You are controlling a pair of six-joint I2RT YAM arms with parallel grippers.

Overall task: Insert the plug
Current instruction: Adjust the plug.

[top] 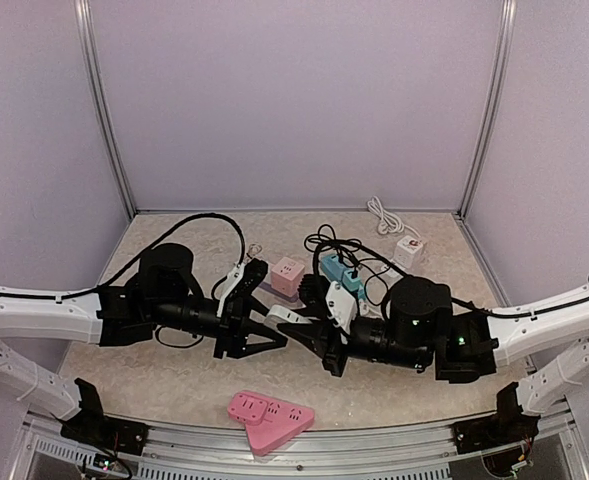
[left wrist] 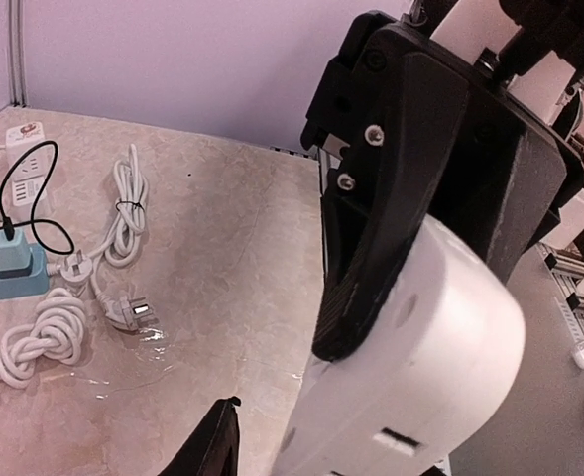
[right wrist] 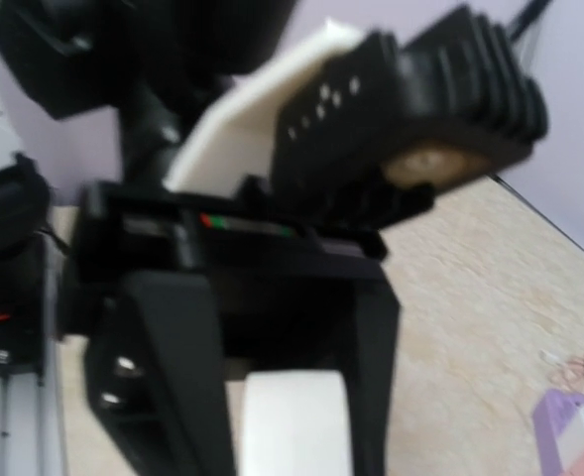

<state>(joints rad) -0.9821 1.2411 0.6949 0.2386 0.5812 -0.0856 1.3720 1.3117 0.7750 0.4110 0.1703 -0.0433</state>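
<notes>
- Over the surface, top external view: the left hand and the right hand meet tip to tip near the middle, with a white block bridging them. Behind them lie a pink socket cube, a teal power strip with black leads plugged in, and a white socket cube. A pink triangular strip lies at the near edge.
- Left wrist view: the white block fills the lower right and shows a slot-like opening on its face. A black finger of the right hand lies flat against the block, gripping it. The one visible finger of the left hand stands just beside the block with a gap between them, so this hand is partly open and holds nothing. The plug lies loose on the surface at the left, on its white cable. It is near the teal power strip and well apart from both hands.
- Right wrist view, blurred: the right hand's jaws are narrow, with the white block between them. The left hand faces it from above, too blurred to show detail.
</notes>
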